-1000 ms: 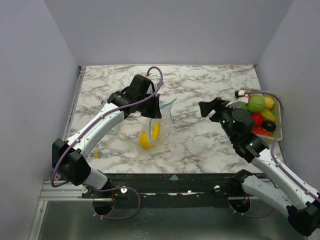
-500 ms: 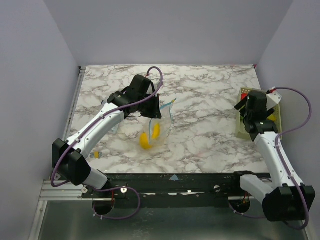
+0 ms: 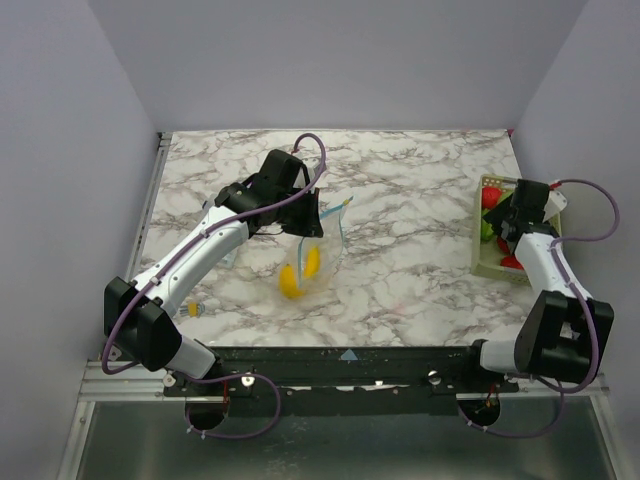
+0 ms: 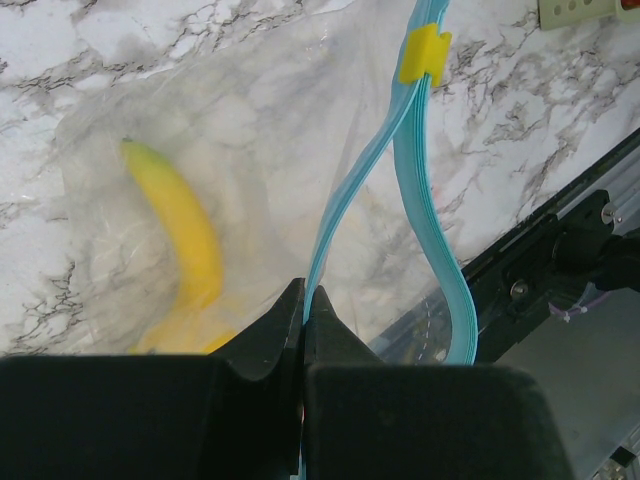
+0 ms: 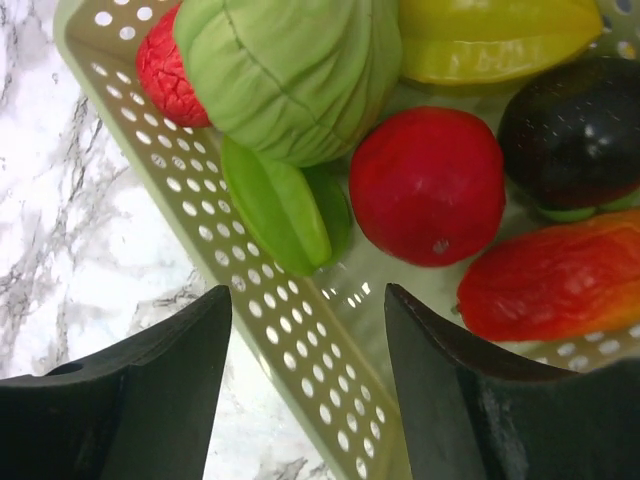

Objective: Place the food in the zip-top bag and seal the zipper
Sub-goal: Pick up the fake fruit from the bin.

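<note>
The clear zip-top bag (image 3: 318, 255) hangs open at the table's middle with two yellow food pieces (image 3: 291, 282) inside; a banana (image 4: 186, 226) shows through it. My left gripper (image 3: 312, 222) is shut on one side of the teal zipper (image 4: 335, 215) and holds the mouth up; the other strip (image 4: 428, 210) with its yellow slider (image 4: 424, 52) hangs apart from it. My right gripper (image 5: 310, 320) is open and empty above the near wall of the yellow-green basket (image 5: 300, 330), close to a green piece (image 5: 280, 205), a red apple (image 5: 430, 185) and a green cabbage (image 5: 290, 70).
The basket (image 3: 490, 262) stands at the table's right edge (image 3: 530, 200) and also holds a yellow starfruit (image 5: 490, 40), a dark eggplant (image 5: 575, 130), a red pepper (image 5: 555, 275) and a bumpy red fruit (image 5: 165, 70). A small packet (image 3: 193, 310) lies front left.
My right arm has moved from left of the basket further right and down and now hangs over the basket. My left gripper and the bag have not moved.
</note>
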